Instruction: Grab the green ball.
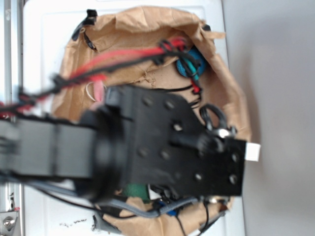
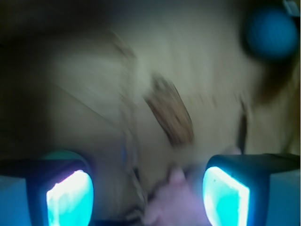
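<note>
So the black arm (image 1: 147, 142) is hanging right over the crumpled brown paper (image 1: 142, 29) and blocking most of it in the exterior view. The green ball (image 1: 133, 190) is only just peeking out from under the arm, sitting toward the paper's lower edge. The blue ball (image 1: 189, 64) is lying way across the paper near its upper edge, half tangled behind the red and black cables (image 1: 123, 56).

In the wrist view, which is pretty blurry, the gripper (image 2: 148, 195) is hovering just above the paper with its two fingers spread apart, their pads (image 2: 225, 190) glowing cyan and gripping nothing. Some pink plush thing (image 2: 171, 205) is poking up off the paper between them. A greenish curve is showing behind one finger, but I can't tell if it's the ball.
</note>
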### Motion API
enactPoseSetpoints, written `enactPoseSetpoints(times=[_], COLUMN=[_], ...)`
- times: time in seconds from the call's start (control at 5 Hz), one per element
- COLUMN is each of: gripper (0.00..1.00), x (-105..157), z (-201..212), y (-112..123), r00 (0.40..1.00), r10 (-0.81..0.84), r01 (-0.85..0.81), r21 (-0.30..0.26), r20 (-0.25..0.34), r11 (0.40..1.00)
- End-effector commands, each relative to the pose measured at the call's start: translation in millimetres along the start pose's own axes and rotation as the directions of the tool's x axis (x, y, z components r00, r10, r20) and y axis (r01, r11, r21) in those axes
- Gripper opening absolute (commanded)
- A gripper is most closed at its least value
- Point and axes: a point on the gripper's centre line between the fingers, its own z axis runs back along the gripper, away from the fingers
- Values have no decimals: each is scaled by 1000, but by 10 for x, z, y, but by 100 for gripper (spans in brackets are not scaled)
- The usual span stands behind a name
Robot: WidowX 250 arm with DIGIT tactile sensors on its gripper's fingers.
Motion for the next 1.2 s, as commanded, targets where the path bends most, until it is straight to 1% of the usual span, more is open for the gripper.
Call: enactPoseSetpoints(times=[0.0, 0.2, 0.4, 0.6, 0.8, 1.0], gripper=[100, 100, 100, 100, 100, 100], x=[54, 54, 181, 271, 266, 238], z=[153, 153, 288, 433, 473, 422], y=[25, 25, 205, 270, 297, 289], r00=[999, 999, 984, 953, 931, 904], r10=[-2, -2, 164, 302, 361, 416], r01=[3, 3, -139, -285, -341, -408], r21=[-11, -11, -288, -399, -480, -485], r20=[54, 54, 65, -21, -54, -99], r11=[1000, 1000, 947, 872, 808, 773])
